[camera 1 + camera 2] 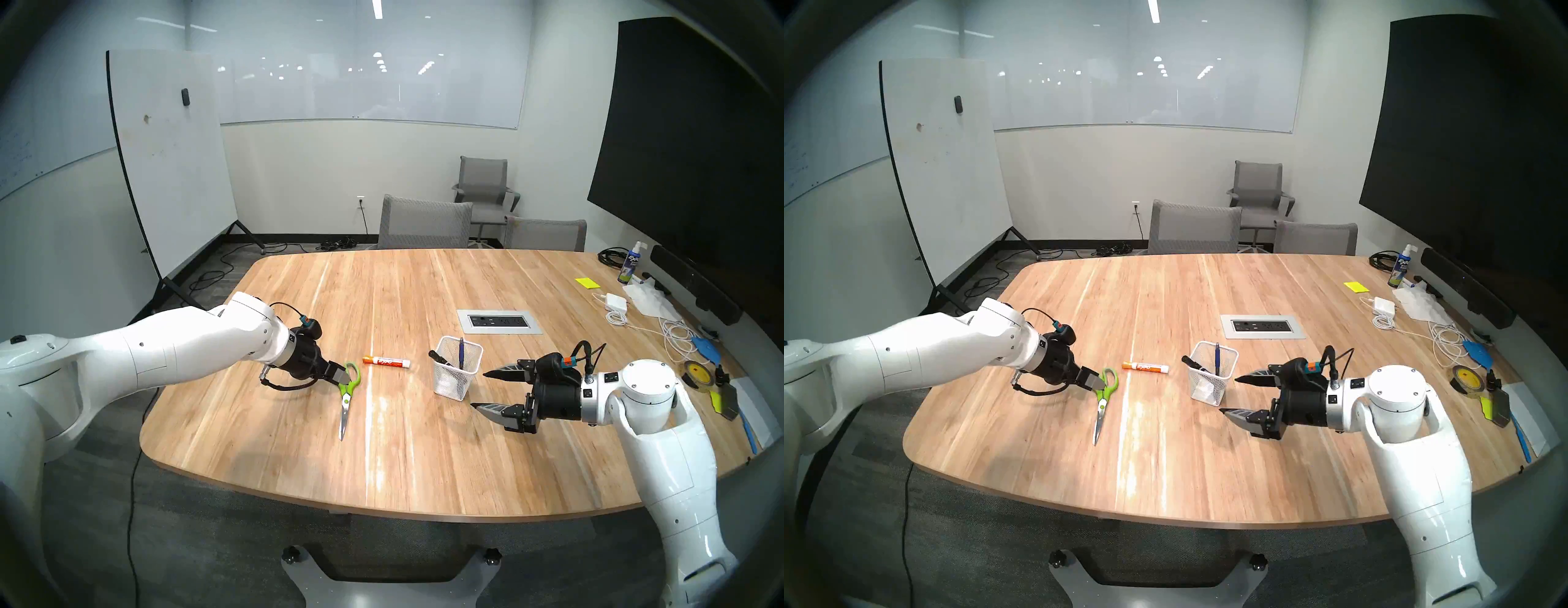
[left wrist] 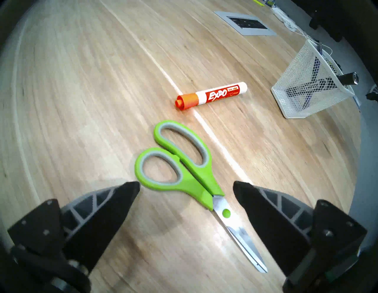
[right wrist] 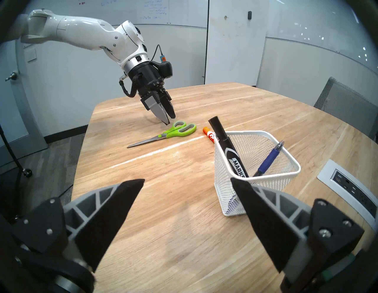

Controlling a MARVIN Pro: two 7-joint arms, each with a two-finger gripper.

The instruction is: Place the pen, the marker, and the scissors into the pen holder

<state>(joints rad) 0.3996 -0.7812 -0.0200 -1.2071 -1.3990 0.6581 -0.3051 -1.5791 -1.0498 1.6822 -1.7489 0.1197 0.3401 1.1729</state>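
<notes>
Left gripper [image 2: 186, 187] jaws apart, empty, above scissors [image 2: 184, 174] lying flat on table [image 1: 424, 458]. Right gripper [image 3: 187, 184] apart, idle beside pen holder [image 3: 231, 204]. Pen [image 3: 268, 161], black marker [image 3: 229, 151] already in. We risk fingertips skidding off thin handles, or blades snagging mesh rim and tipping holder.

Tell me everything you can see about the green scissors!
The scissors have two lime-green plastic loop handles lined with grey, one loop bigger than the other, a green pivot dot, and short shiny metal blades that are closed together. They lie flat on the wooden table, outside the white mesh pen holder, with an orange-capped marker lying just beyond the handles, not touching. The left gripper hangs open above the handles, fingers on either side. Nothing but the table seems to touch them.
</notes>
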